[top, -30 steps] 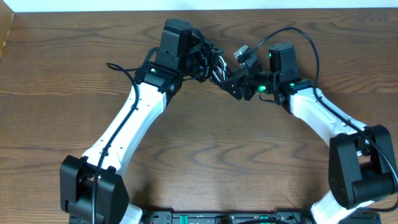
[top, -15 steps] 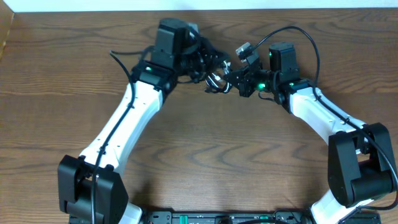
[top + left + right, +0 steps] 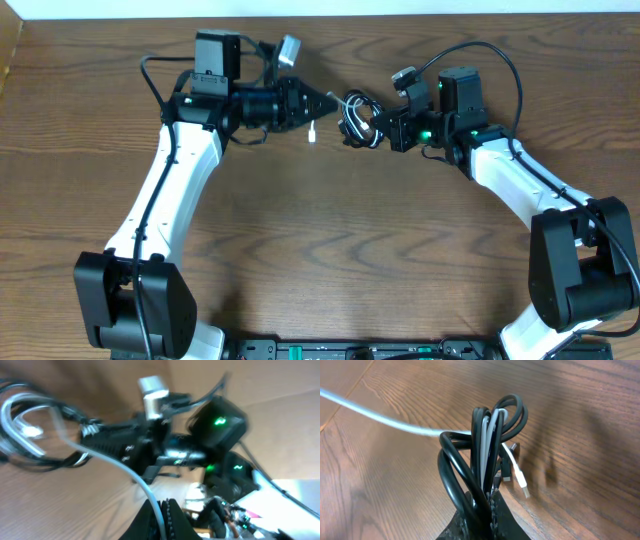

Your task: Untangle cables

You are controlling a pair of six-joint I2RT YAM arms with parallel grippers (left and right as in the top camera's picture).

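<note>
My right gripper (image 3: pixel 378 127) is shut on a looped bundle (image 3: pixel 357 118) of the black cable (image 3: pixel 452 467) and the white cable (image 3: pixel 492 435), held well above the table. In the right wrist view the loops stand up from my jaws (image 3: pixel 487 510), and a white plug (image 3: pixel 520 482) hangs behind them. My left gripper (image 3: pixel 318 103) is shut on a strand of the white cable (image 3: pixel 135 477), which runs in a slack curve from its jaws (image 3: pixel 164 522) to the bundle (image 3: pixel 25 435). A white cable end (image 3: pixel 314 131) dangles below the left gripper.
The brown wooden table (image 3: pixel 330 250) spreads under both arms. Its far edge (image 3: pixel 330 15) runs close behind the grippers. Thick black wires loop over the right arm (image 3: pixel 500 70) and the left arm (image 3: pixel 160 75).
My left gripper has swung left and away from the bundle, drawing a strand of white cable out with it. The right gripper has held the bundle nearly in place.
</note>
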